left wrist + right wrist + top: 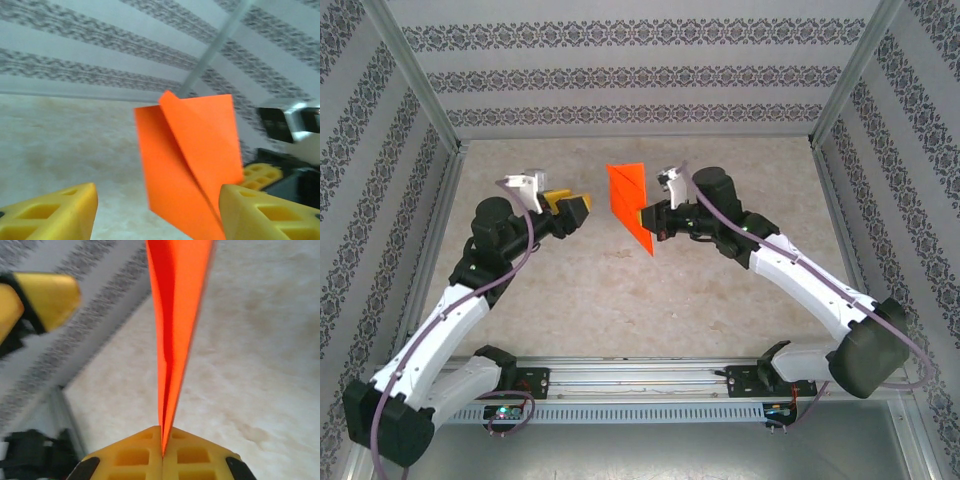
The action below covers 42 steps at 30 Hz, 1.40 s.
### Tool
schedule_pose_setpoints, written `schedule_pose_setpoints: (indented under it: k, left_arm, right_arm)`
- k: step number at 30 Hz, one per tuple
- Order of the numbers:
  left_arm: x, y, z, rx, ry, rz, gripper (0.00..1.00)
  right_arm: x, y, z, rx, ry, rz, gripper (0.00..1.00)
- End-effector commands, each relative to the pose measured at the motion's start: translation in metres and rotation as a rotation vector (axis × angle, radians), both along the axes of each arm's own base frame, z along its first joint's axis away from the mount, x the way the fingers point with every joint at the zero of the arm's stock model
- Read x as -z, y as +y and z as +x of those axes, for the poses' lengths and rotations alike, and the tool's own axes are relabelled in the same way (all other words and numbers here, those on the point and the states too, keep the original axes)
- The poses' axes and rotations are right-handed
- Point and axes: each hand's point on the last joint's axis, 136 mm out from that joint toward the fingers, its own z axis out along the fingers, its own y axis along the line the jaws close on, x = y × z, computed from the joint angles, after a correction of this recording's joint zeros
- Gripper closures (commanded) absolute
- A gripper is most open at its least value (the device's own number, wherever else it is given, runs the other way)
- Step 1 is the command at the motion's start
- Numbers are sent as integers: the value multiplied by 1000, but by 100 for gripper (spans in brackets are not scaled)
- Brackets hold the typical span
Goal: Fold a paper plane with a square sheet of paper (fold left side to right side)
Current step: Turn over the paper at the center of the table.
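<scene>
The bright orange-red sheet of paper (628,200) is folded into a narrow, pointed, layered shape and hangs in the air above the table. My right gripper (648,218) is shut on its right edge. In the right wrist view the paper (177,315) stands edge-on, pinched between the closed yellow pads (162,440). My left gripper (582,208) stands open a short way left of the paper, apart from it. In the left wrist view the folded paper (192,160) shows a diagonal crease beyond the spread yellow fingertips (157,200).
The beige table (620,290) lies under both arms. Patterned walls with metal posts (430,110) close in the back and sides. A metal rail (640,385) runs along the near edge. One left finger (47,300) appears at the upper left of the right wrist view.
</scene>
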Motion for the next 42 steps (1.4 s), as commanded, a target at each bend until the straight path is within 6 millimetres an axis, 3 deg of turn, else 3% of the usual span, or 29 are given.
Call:
schedule_pose_setpoints:
  k: [1, 4, 10, 16, 19, 24, 28, 32, 42]
  left_arm:
    - [19, 47, 4, -251, 20, 100, 34]
    - [19, 72, -2, -380, 25, 109, 34]
    - [17, 102, -15, -524, 15, 116, 33]
    - [18, 118, -23, -603, 14, 110, 33]
    - [18, 118, -24, -605, 16, 109, 33]
    - [19, 117, -21, -600, 22, 114, 33]
    - [20, 114, -20, -587, 29, 117, 33]
    - [23, 112, -18, -578, 38, 120, 33]
    - [23, 100, -9, -524, 56, 129, 32]
  right_arm:
    - [37, -42, 15, 204, -68, -433, 100]
    - [46, -50, 24, 300, -101, -606, 100]
    - [70, -53, 38, 390, -179, -935, 100]
    - [114, -53, 51, 438, -218, -1237, 100]
    - [145, -50, 54, 432, -181, -1316, 100]
    - [190, -44, 54, 382, -118, -1415, 100]
    - [212, -38, 49, 344, -76, -1442, 100]
    - [224, -33, 43, 310, -38, -1436, 98]
    - [240, -19, 26, 246, 88, -1343, 74]
